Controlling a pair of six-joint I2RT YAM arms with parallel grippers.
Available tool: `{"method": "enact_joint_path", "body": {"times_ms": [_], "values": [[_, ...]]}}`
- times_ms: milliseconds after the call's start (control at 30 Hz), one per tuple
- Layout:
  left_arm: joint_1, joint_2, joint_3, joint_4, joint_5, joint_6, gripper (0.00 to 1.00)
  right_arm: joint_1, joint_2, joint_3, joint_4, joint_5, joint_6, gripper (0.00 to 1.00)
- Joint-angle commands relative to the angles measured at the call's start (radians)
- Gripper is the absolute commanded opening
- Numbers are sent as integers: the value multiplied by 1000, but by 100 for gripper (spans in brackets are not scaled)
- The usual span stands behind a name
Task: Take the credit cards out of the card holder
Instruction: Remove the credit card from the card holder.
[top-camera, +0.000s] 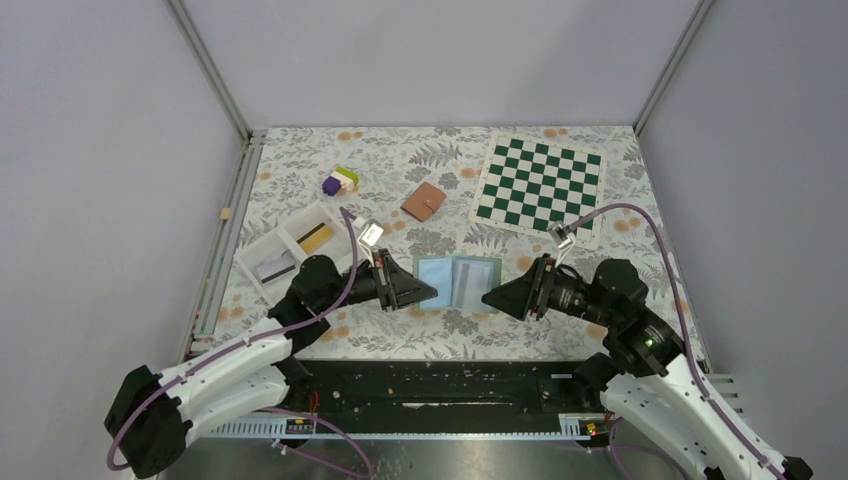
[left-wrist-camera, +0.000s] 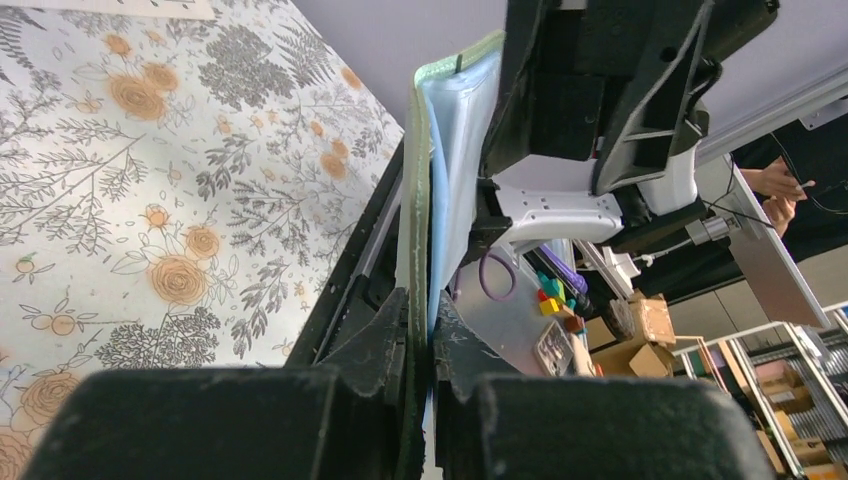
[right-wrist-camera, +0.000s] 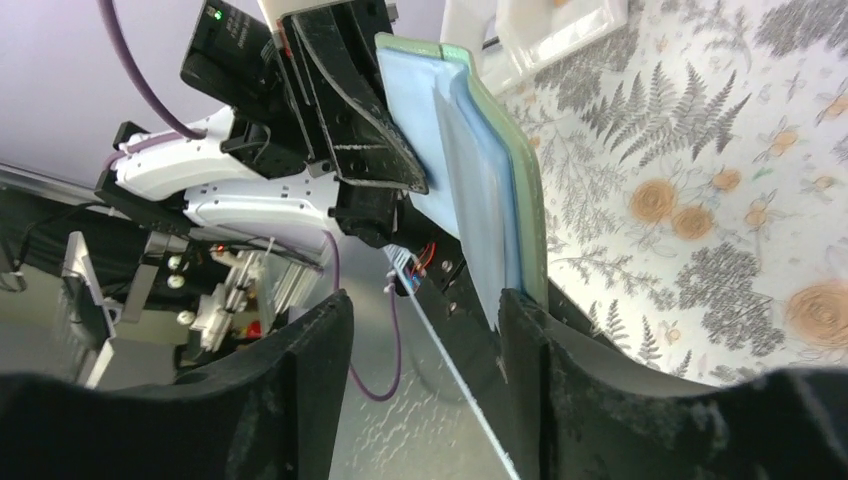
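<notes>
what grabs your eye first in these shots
The open light-blue card holder is held up in the air above the middle of the flowered table. The left arm has its jaws shut on the holder's left edge, and the right arm has its jaws open by the right edge. Next come the green-and-white checkered board at the far right and a yellow-orange card lying in the white tray at the left.

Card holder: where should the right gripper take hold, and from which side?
Grip the card holder by its right edge, coming from the right. It is held open and thin-edged, its left edge pinched by the left gripper; the open right gripper faces the free edge.
</notes>
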Motion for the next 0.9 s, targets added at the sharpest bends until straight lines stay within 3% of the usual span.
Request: {"method": "enact_joint_path", "body": {"times_ms": [0, 100, 167, 267, 367, 467, 533, 633, 667, 767, 867], "values": [[4, -56, 16, -7, -72, 32, 0, -1, -51, 137, -107, 115, -118, 67], [5, -62, 23, -2, -85, -1, 0, -1, -46, 155, -166, 177, -148, 76], [5, -50, 31, 37, -60, -31, 0, -1, -25, 143, -122, 129, -129, 93], [4, -30, 38, 91, -38, -73, 0, -1, 7, 111, -49, 74, -82, 93], [3, -17, 43, 125, -22, -103, 0, -1, 24, 62, 55, 17, -26, 88], [4, -19, 32, 158, -23, -125, 0, -1, 42, 17, 140, -12, 33, 76], [3, -22, 15, 189, -27, -145, 0, -1, 48, -15, 187, -17, 63, 62], [4, -26, 3, 207, -24, -159, 0, -1, 44, -48, 247, -7, 92, 28], [3, -28, -1, 212, -24, -160, 0, -1, 39, -55, 256, -4, 96, 22], [3, -33, -20, 228, -29, -168, 0, -1, 18, -62, 274, -1, 101, 19], [3, -30, -35, 236, -31, -167, 0, -1, 6, -53, 277, -14, 97, 28]]}}
